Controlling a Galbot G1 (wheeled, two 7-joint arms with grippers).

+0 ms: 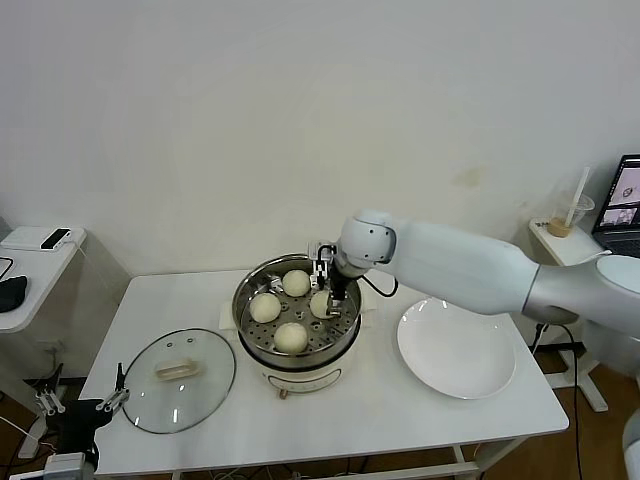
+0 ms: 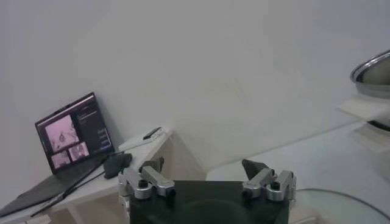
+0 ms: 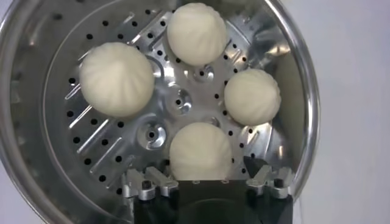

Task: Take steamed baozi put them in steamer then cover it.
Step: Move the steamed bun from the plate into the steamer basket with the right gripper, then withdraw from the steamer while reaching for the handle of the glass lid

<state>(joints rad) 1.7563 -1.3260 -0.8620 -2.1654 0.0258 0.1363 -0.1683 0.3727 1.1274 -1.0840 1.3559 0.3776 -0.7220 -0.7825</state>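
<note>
Buns first: four small round cream-white steamed baozi (image 1: 291, 337) sit on the perforated tray inside the round shiny stainless-steel steamer (image 1: 247, 321), which stands on its cream-white electric base near the middle of the white table (image 1: 180, 290). From the head view one bun lies at the front of the pot, one on the robot's left side, one at the back, and one on the right, partly behind the gripper. In the right wrist view all four baozi (image 3: 117, 79) are spread around the tray's centre, apart from one another.

The right gripper (image 1: 328, 287) reaches into the steamer from the robot's right, the white arm stretching across above the table. Its fingers (image 3: 148, 183) stand apart on either side of the nearest bun without closing on it; whether they touch it I cannot tell.

The round transparent glass cover (image 1: 178, 380) with its metal rim and cream-white bar handle lies flat on the table to the left of the steamer, near but apart from it. A flat round white plate (image 1: 457, 348) lies on the table to the steamer's right.

The left gripper (image 1: 82, 403) waits raised above the table's front-left corner, just beside the cover's rim, its fingers (image 2: 145, 182) spread wide with nothing between them
</note>
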